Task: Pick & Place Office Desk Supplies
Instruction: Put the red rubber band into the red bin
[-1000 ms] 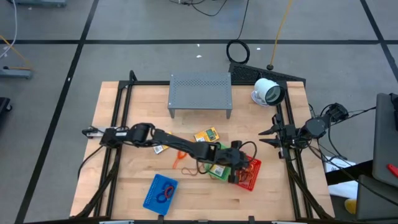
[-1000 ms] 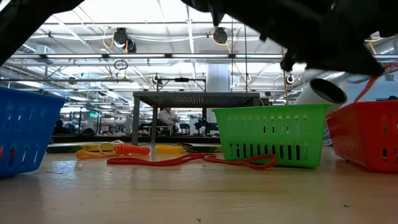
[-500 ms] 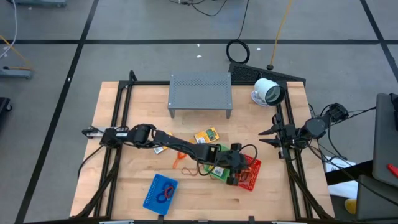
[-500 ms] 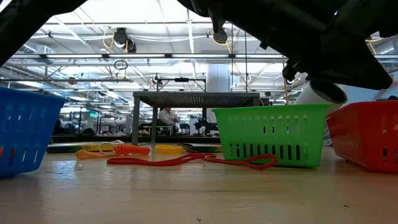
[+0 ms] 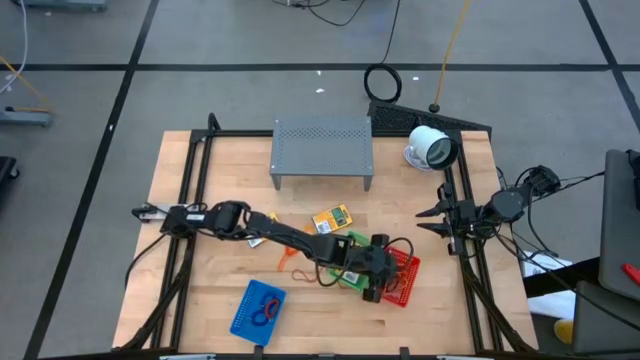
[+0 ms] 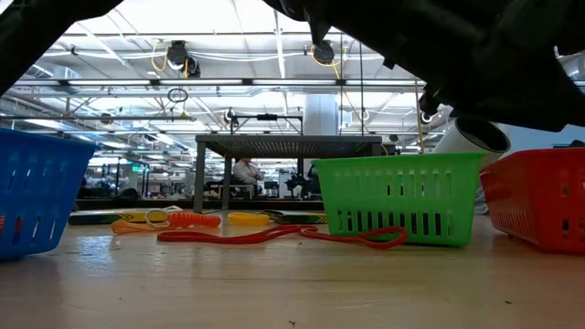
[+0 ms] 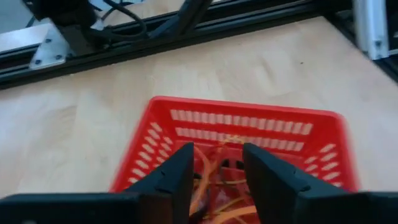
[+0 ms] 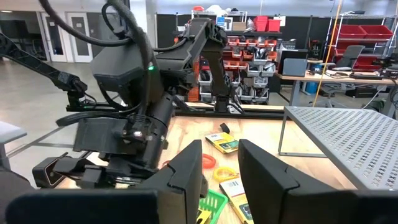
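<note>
My left gripper stands open over the red basket, fingers slanting down, with nothing between them. Orange rubber bands lie in that basket below the fingers. The green basket stands beside it, toward the table's left. A yellow packet and more orange and red bands lie flat on the table. In the low view a long red band lies in front of the green basket. My right gripper waits open at the table's right edge.
A blue basket with coloured rings stands near the front edge. The grey perforated shelf and a white round device stand at the far side. Black frame rails run along the table's left and right sides.
In the low view an orange rubber band hung below my left gripper above the red basket a second ago. It no longer hangs there; the gripper has let it go.
</note>
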### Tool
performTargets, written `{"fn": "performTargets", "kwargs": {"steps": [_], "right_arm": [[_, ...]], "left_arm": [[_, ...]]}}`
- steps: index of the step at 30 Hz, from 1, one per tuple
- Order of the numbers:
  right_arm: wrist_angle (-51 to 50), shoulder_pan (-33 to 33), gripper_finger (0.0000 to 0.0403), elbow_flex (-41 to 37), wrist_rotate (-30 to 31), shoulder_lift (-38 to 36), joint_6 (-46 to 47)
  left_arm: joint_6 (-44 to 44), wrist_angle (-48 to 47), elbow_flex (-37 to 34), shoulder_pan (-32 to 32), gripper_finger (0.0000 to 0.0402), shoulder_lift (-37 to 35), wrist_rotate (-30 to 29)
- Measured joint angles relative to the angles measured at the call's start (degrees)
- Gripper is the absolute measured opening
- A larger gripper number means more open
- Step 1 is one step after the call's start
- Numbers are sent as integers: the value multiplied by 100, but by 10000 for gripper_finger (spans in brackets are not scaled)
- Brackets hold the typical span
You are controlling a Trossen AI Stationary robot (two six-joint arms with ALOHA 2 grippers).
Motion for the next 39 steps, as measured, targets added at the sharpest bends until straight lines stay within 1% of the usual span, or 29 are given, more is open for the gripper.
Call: {"fn": "performTargets", "kwargs": {"steps": [2, 3, 6, 9, 16, 21, 24, 27, 30, 33, 36, 39], "right_arm": [[0, -1, 94, 0, 0, 0, -1], [0, -1, 95, -2, 1, 0, -1], [-1, 1, 96, 0, -1, 0, -1], [0, 1, 94, -1, -1, 0, -1], [0, 1, 96, 0, -1, 0, -1], [0, 0, 94, 0, -1, -1, -1], [2, 0, 96, 0, 0, -2, 1], [0, -1, 96, 0, 1, -1, -1], [0, -1, 94, 0, 1, -1, -1], [0, -1, 94, 0, -1, 0, -1], [0, 1, 96, 0, -1, 0, -1], [0, -1, 94, -1, -1, 0, -1]], "left_arm": [[-74, -91, 0, -31, 162, -25, 61], [-95, -288, -5, -35, 168, -74, 168], [-150, -1056, -7, -31, 178, -274, 455], [-247, -1983, -7, -57, 181, -530, 514], [-143, -3812, -7, -223, 182, -1111, 348], [-461, -4969, -27, -352, 182, -1452, 267], [-708, -5365, -304, -437, 182, -1799, 247], [-1073, -5198, -1023, -549, 182, -2280, 178], [-1401, -4622, -1998, -693, 182, -2833, 114], [-1759, -3952, -2822, -879, 182, -3261, 142], [-2097, -3383, -3428, -1071, 182, -3530, 167], [-2138, -3014, -3868, -1260, 182, -3664, 130]]}}
